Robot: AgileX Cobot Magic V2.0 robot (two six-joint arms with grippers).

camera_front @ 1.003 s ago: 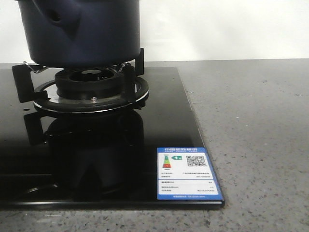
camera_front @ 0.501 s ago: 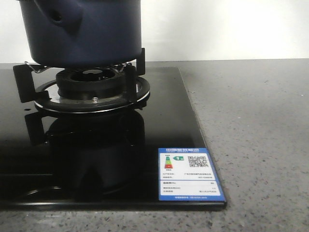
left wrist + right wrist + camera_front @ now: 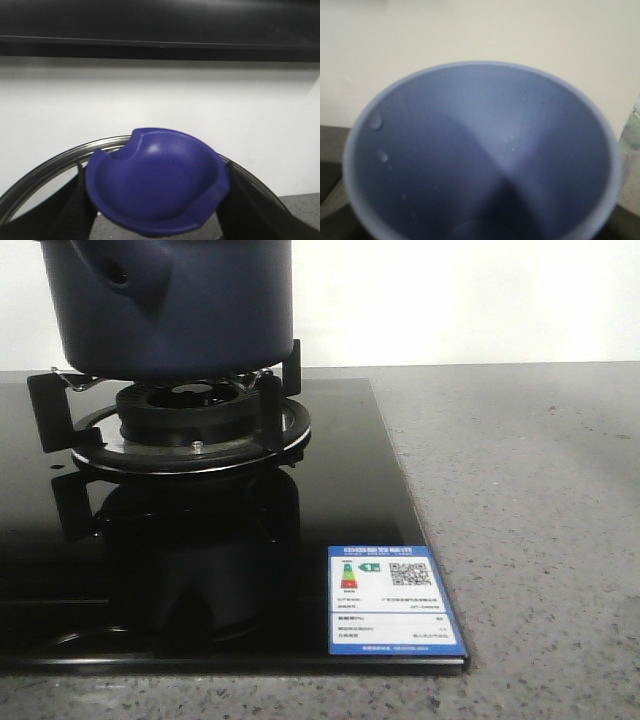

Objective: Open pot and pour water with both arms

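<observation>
The dark navy pot [image 3: 190,310] sits on the gas burner [image 3: 190,410], its stubby handle [image 3: 125,280] facing the camera; its top is cut off by the frame. Neither arm shows in the front view. In the left wrist view my left gripper [image 3: 157,202] is shut on the purple knob [image 3: 155,180] of a lid with a metal rim [image 3: 45,172], black fingers [image 3: 75,210] on either side. The lid is held up against a white wall. A light-blue cup [image 3: 480,150] fills the right wrist view, droplets [image 3: 375,121] on its inner wall, hiding the right fingers.
The burner stands on a black glass hob [image 3: 340,470] with a blue energy label [image 3: 392,600] at its front right corner. Grey speckled countertop [image 3: 530,520] lies to the right. A white wall runs behind.
The whole front view has shifted a few pixels to the right. The pot rests on the burner as before.
</observation>
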